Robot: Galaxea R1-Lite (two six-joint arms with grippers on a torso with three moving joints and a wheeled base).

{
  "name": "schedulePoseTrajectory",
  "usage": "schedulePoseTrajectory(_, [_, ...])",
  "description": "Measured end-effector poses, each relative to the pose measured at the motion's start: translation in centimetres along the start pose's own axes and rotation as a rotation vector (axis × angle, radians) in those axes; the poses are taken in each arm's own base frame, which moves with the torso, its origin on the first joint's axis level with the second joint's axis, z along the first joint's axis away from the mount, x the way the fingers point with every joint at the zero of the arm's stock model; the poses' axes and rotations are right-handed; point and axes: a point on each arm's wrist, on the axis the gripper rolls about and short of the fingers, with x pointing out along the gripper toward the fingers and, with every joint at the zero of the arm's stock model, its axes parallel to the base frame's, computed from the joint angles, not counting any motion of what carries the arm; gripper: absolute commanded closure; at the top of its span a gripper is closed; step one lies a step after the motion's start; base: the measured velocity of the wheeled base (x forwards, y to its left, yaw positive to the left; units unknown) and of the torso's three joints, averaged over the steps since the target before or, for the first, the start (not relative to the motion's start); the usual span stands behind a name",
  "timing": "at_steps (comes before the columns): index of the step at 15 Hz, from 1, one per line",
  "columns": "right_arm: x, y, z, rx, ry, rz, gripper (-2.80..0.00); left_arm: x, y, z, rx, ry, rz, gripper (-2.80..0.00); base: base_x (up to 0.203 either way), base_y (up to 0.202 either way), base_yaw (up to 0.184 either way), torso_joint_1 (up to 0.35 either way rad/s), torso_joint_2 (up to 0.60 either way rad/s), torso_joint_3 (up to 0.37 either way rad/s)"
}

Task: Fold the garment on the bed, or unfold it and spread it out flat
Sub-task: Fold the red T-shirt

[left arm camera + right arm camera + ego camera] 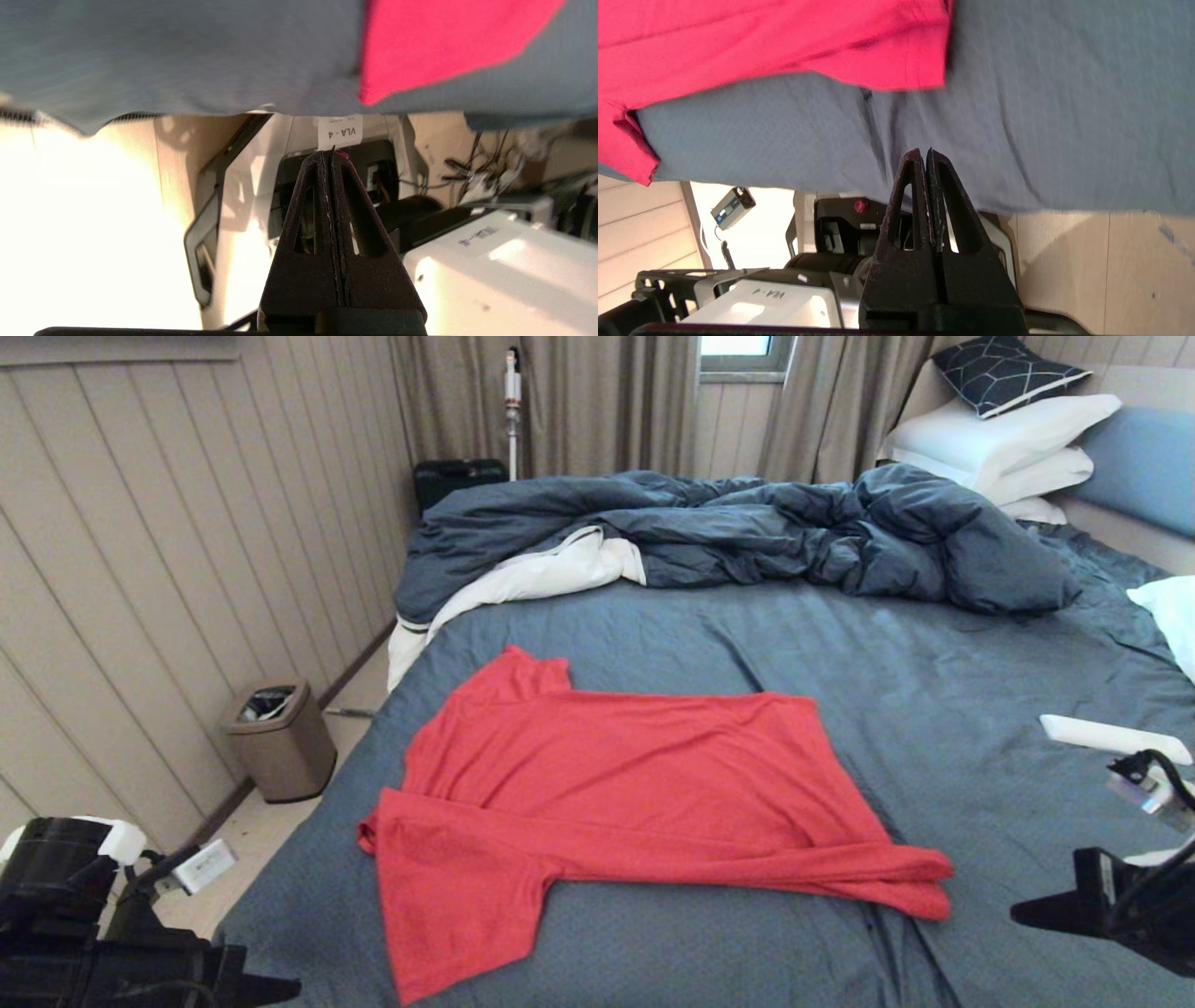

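Resting clear of the garment on the bed: left hand and right hand pinched empty; next, likely reopen and reach a hem.

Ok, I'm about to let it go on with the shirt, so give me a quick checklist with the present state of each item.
1. Left gripper empty and shut: ok, fingers pressed together, no cloth between them.
2. Right gripper empty and shut: ok, same.
3. Both grippers off the garment: ok, they sit low at the near edge of the bed.
4. Garment spread flat: not ok, its lower part is doubled into a fold and one sleeve sticks out toward the robot.
5. Duvet away from the garment: ok, bunched at the far end.
6. Printed side up: cannot tell, no print shows.
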Motion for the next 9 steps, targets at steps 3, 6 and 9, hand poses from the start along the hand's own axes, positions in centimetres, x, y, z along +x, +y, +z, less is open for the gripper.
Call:
schedulePoseTrajectory(3, [-0.9, 0.3, -0.3, -0.002, -0.02, -0.021, 0.0, 1.0, -1.0, 0.0, 0.058, 0.037, 0.004, -1.7, 0.0, 0.0, 0.0, 0.0, 0.0, 0.0])
schedulePoseTrajectory(6, [-1.4, 0.4, -0.3, -0.01, -0.045, -0.036, 0.0, 2.1, -2.0, 1.0, 0.098, 0.064, 0.021, -2.8, 0.0, 0.0, 0.0, 0.0, 0.0, 0.0])
schedulePoseTrajectory(9, [-1.4, 0.4, -0.3, -0.012, -0.047, -0.036, 0.0, 3.1, -2.4, 2.3, 0.1, 0.076, 0.02, -2.8, 0.0, 0.0, 0.0, 0.0, 0.0, 0.0])
